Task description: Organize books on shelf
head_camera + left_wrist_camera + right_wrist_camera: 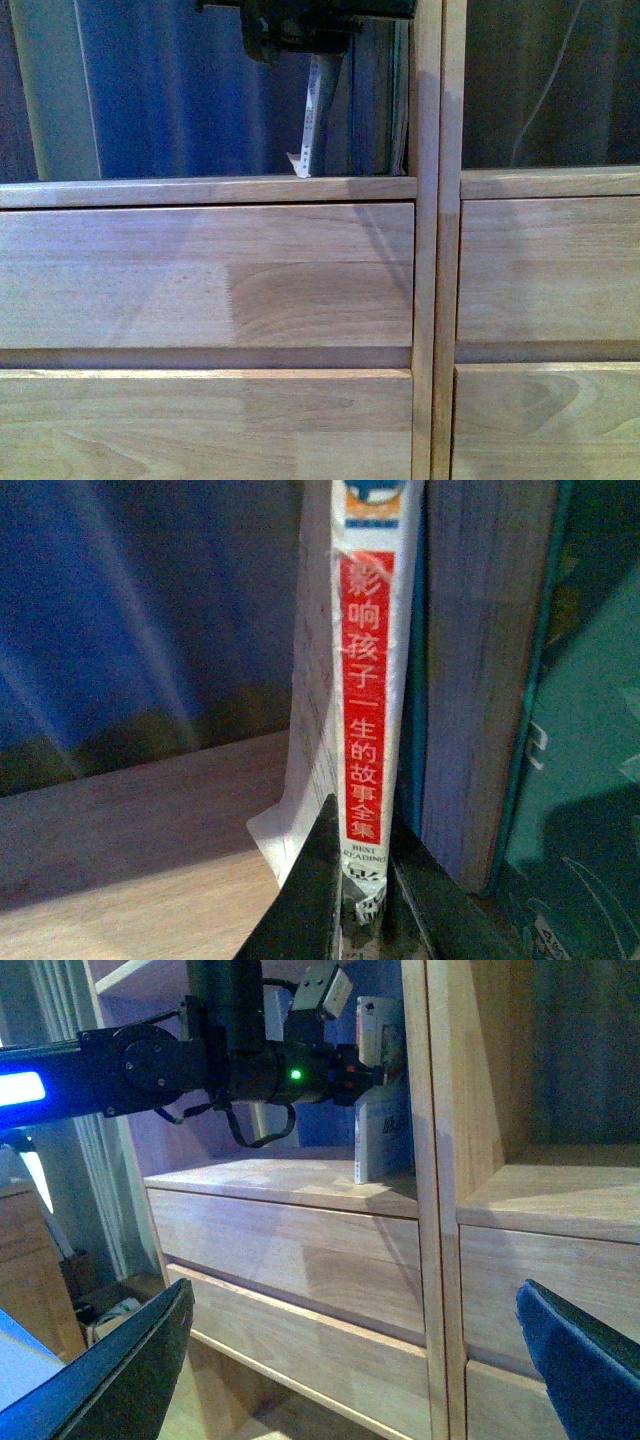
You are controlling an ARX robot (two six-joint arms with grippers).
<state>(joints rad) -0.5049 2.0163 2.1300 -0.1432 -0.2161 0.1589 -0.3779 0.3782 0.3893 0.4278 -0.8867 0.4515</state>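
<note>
Ample shelf [200, 190] room lies beside the booklet [366, 700] left gripper [362, 818] clamps; right gripper [352, 1295] spread.

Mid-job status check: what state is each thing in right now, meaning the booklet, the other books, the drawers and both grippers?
Thin grey booklet with white, red-printed spine: upright on the light-wood shelf board, clamped at the spine, lower cover corner curled.
Green-covered books: upright, beside the booklet.
Light-wood drawer fronts: shut.
Left gripper: shut on the booklet.
Right gripper: open, empty, off the shelf.
</note>
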